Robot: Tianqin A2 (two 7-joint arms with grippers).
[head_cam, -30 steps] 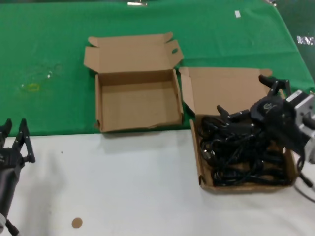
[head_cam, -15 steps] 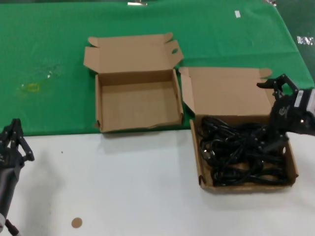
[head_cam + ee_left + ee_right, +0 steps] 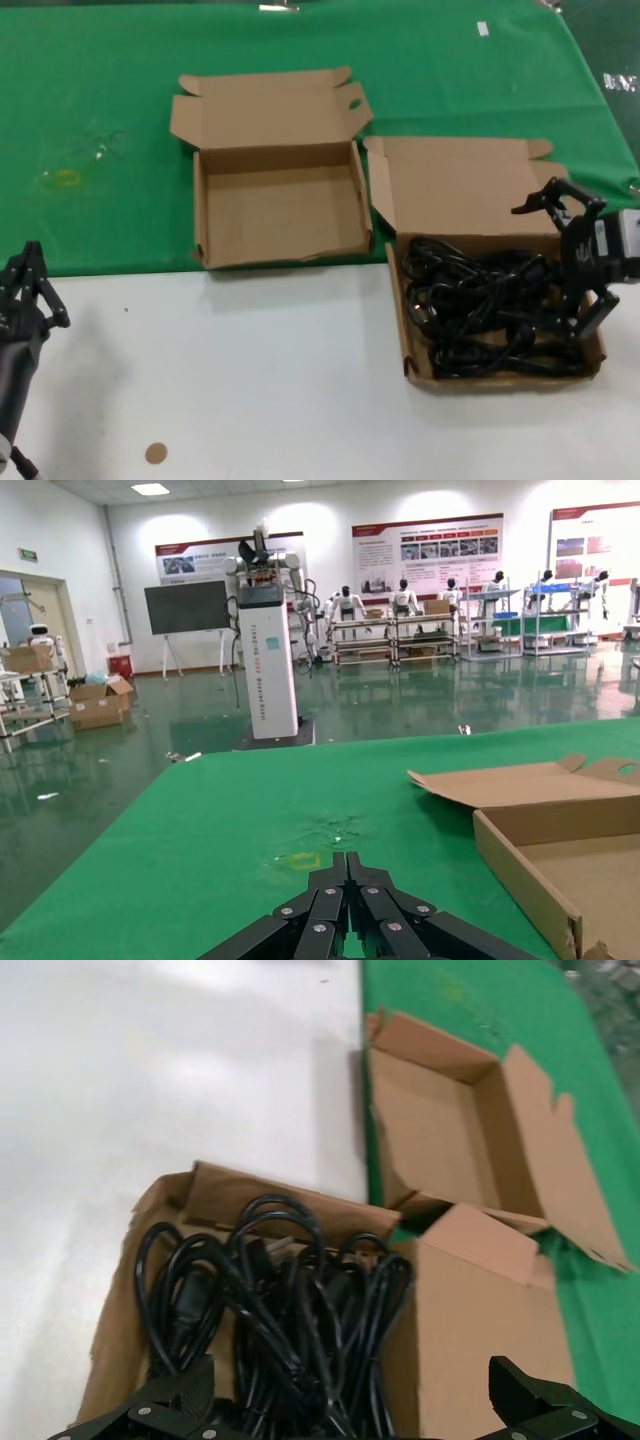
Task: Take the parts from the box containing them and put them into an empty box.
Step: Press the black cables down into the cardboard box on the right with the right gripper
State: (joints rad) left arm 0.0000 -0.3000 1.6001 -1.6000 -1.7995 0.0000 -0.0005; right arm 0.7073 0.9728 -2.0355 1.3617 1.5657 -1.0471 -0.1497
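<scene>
- The head view looks down on a tabletop (image 3: pixel 250 370) whose near half is white and whose far half is covered in green cloth.
- Two open cardboard boxes sit side by side where the white meets the green, nearly touching at their neighbouring corners.
- The box containing them (image 3: pixel 411 330), on the robot's right, is about the same shape and wall height as the other. Its broad lid lies folded back flat on the green cloth behind the tray.
- The parts (image 3: pixel 480 315), black power cords with moulded plugs, fill this tray in a tangle of loose loops. In the right wrist view the cords (image 3: pixel 290 1320) cover most of the tray floor.
- The empty box (image 3: pixel 280 215), on the robot's left of the full one, is about the same shape with walls of like height. Its front wall has a ragged edge, and its lid stands folded back behind it. Only bare cardboard shows inside.
- The right tool (image 3: pixel 575 265) sits at the right-hand end of the full box, over the far right part of the cord pile. Its fingers are spread wide apart, one above the tray's back wall and one down near the right wall. The right wrist view also shows the two fingertips far apart, with nothing between them.
- The left tool (image 3: pixel 30 290) is parked low at the left edge of the white area, well away from both boxes. Its fingers (image 3: pixel 345 915) are pressed together, holding nothing.
- A small round brown disc (image 3: pixel 156 453) lies on the white surface near the front left.
</scene>
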